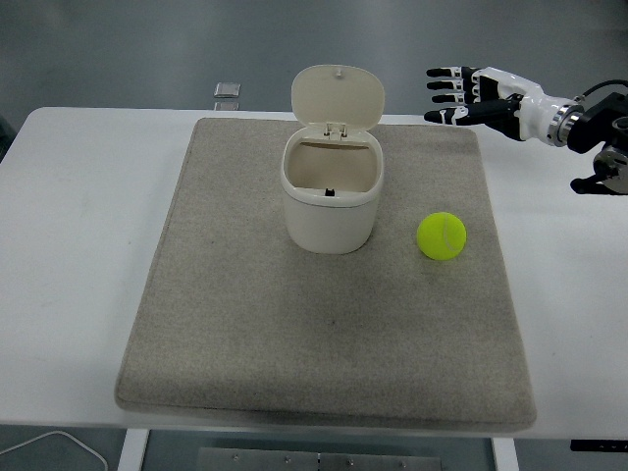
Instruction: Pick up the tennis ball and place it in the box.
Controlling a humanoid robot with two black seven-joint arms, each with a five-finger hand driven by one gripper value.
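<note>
So the tennis ball (442, 236) is sitting on the grey mat (245, 343), just to the right of the box (331, 201) and not touching it, and we haven't got hold of it yet. Our right robot hand (469, 96) is hanging well above and behind it near the mat's far right corner, fingers stretched out flat and holding nothing; the left arm isn't showing at all. Handling-wise we'd guess this one is easy: light, fuzzy felt so it shouldn't slip, a bit of give when squeezed, nothing to break. The only catch is that it's round and free on the mat, so a clumsy nudge could send it rolling. We'd come down from the top and wrap fingers around the widest part, thumb opposite the rest. The box is a small cream bin with its hinged lid (339, 98) flipped up at the back, so the mouth is wide open. Inside looks empty apart from a small dark bit at the front rim that we can't make out. The white surface (78, 216) around the mat is mostly bare.
</note>
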